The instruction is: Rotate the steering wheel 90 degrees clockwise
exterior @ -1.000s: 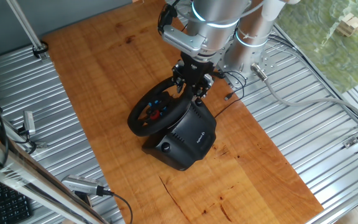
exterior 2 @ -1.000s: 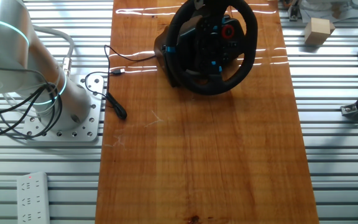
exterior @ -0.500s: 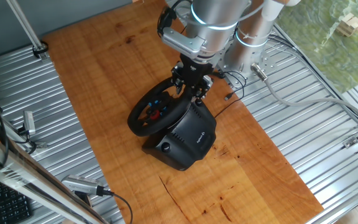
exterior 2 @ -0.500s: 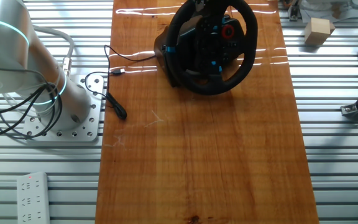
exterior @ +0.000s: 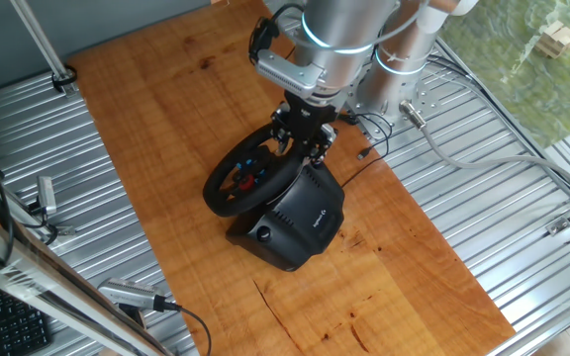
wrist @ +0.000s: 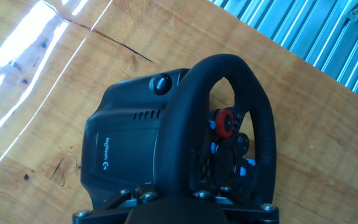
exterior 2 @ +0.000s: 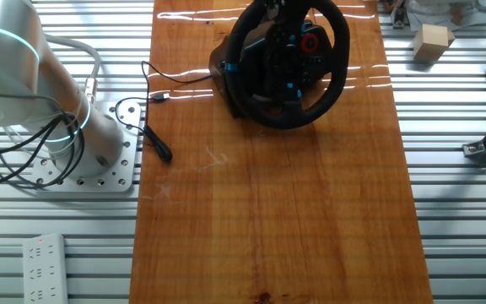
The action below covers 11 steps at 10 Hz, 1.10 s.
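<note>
The steering wheel [exterior: 216, 198] is black with a thick rim and stands tilted on its boxy black base [exterior: 300, 218] on the wooden table. Red and blue buttons show on its hub [wrist: 225, 124]. My gripper [exterior: 303, 146] is at the upper right of the rim, next to the base. In the hand view the rim [wrist: 178, 130] runs down between my fingers, and my gripper [wrist: 174, 200] sits tight on both sides of it. In the other fixed view the wheel [exterior 2: 285, 118] is at the table's far end, and my hand is almost cut off by the top edge.
A black cable [exterior 2: 154, 127] trails from the base toward the robot's pedestal [exterior 2: 66, 135]. A wooden block [exterior 2: 433, 40] lies right of the table on ribbed metal. A power strip [exterior 2: 40, 262] lies at the lower left. The base [wrist: 120, 137] fills the hand view's left.
The wrist above my gripper has lowered slightly. The wheel and its base look the same.
</note>
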Each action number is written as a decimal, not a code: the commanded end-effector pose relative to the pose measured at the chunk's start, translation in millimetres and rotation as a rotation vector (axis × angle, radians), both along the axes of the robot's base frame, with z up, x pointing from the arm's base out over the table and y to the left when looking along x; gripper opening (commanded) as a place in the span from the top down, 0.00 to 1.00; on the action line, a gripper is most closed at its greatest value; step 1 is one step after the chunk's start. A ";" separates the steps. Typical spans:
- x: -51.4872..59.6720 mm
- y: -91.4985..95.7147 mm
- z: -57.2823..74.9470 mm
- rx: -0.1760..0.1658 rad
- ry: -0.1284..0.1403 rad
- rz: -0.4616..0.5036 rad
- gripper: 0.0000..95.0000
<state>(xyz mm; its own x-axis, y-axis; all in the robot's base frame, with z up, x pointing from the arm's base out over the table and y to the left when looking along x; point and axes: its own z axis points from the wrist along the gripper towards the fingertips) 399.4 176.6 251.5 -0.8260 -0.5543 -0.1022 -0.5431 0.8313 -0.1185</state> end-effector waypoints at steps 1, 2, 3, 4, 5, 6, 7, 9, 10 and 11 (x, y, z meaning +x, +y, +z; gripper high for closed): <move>2.4 0.3 -1.3 0.000 -0.001 -0.003 0.60; 3.7 0.9 -1.1 0.001 0.001 -0.008 0.80; 4.3 1.3 -0.9 0.008 0.001 -0.016 1.00; 4.5 1.4 -0.8 0.015 0.000 -0.017 1.00; 4.5 1.4 -0.7 0.017 0.000 -0.018 1.00; 4.7 1.5 -0.7 0.022 0.000 -0.020 1.00; 4.7 1.8 -1.0 0.026 0.000 -0.022 1.00; 6.4 3.5 -0.3 0.023 0.001 -0.027 1.00; 7.9 4.8 -0.3 0.020 0.004 -0.030 1.00; 9.5 5.3 -1.0 0.020 0.005 -0.031 1.00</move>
